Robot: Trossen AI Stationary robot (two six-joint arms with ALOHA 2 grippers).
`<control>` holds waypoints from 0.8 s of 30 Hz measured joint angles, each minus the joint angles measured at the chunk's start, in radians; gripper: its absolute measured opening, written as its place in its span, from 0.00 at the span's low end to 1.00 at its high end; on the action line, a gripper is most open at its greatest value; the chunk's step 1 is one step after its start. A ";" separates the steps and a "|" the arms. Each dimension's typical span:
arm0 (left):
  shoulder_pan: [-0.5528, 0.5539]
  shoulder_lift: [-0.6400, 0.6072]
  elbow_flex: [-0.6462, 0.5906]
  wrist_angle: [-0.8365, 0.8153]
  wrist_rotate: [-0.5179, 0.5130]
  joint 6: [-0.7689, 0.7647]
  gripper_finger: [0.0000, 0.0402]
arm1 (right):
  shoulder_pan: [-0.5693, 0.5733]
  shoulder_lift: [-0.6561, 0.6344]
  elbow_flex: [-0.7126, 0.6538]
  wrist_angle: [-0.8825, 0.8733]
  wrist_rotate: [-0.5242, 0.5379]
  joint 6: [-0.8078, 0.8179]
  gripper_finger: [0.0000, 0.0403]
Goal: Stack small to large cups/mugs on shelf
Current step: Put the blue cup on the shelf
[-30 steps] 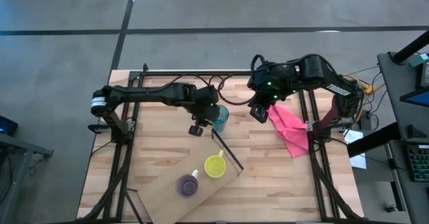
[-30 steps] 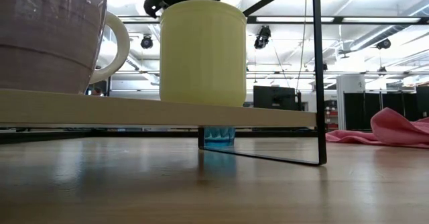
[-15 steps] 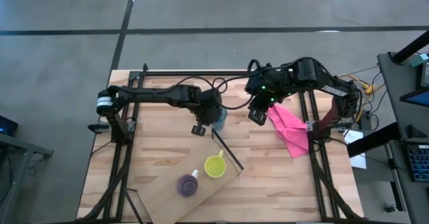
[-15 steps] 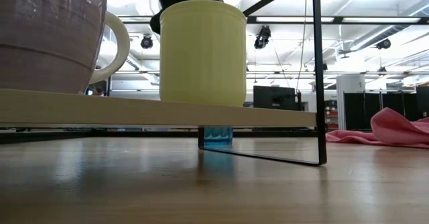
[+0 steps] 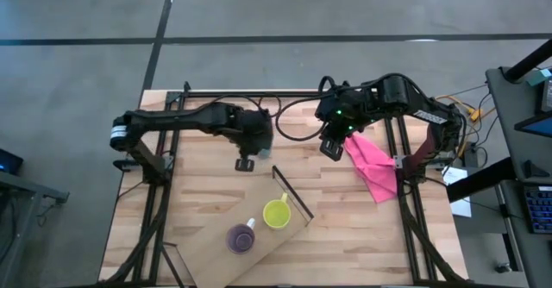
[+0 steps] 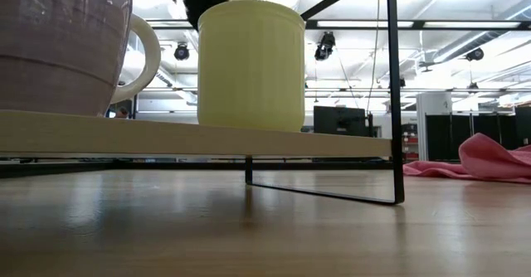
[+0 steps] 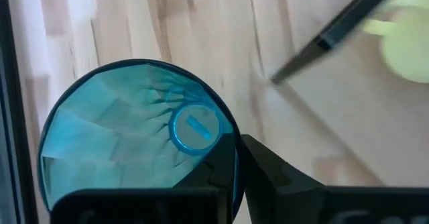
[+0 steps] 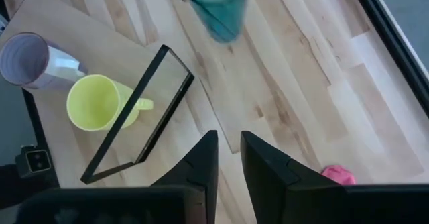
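Note:
The teal tumbler (image 7: 134, 143) hangs in my left gripper (image 7: 231, 162), which is shut on it above the table's far middle (image 5: 252, 137). The arm hides the tumbler in the high view, and the right wrist view (image 8: 218, 6) shows it in the air. The yellow mug (image 5: 276, 212) and the purple cup (image 5: 240, 239) stand upright on the light-wood shelf board (image 5: 267, 245), whose dark frame (image 5: 293, 193) stands at its far end. My right gripper (image 5: 331, 147) hovers beside the pink cloth, its fingers close together and empty. My left gripper holds the tumbler by its wall at the rim (image 7: 234, 140), one finger inside the cup and one outside. The fingers come from above, pointing down. The tumbler hangs upright with its mouth up, lifted clear of the table.
A pink cloth (image 5: 373, 163) lies at the table's right side. The shelf board (image 6: 191, 136) sits raised above the tabletop, and its thin frame (image 6: 397, 94) stands upright. Bare wood lies between the frame and the arms.
My left gripper has risen with the teal tumbler and drawn back toward the table's left edge. The tumbler's base, which stood on the table behind the shelf, is lifted out of the low view.

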 joint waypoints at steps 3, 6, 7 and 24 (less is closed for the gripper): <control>-0.033 -0.047 0.027 -0.091 -0.001 -0.087 0.00 | 0.000 0.000 0.000 0.000 0.000 -0.024 0.15; -0.077 -0.091 0.056 -0.170 0.000 -0.190 0.00 | 0.000 0.000 0.000 0.000 0.000 -0.037 0.15; -0.095 -0.105 0.064 -0.197 0.000 -0.226 0.00 | 0.000 0.000 0.000 0.000 0.000 -0.039 0.15; -0.523 -0.270 0.056 -0.390 -0.036 -1.042 0.00 | 0.000 0.000 0.000 0.000 0.001 -0.077 0.15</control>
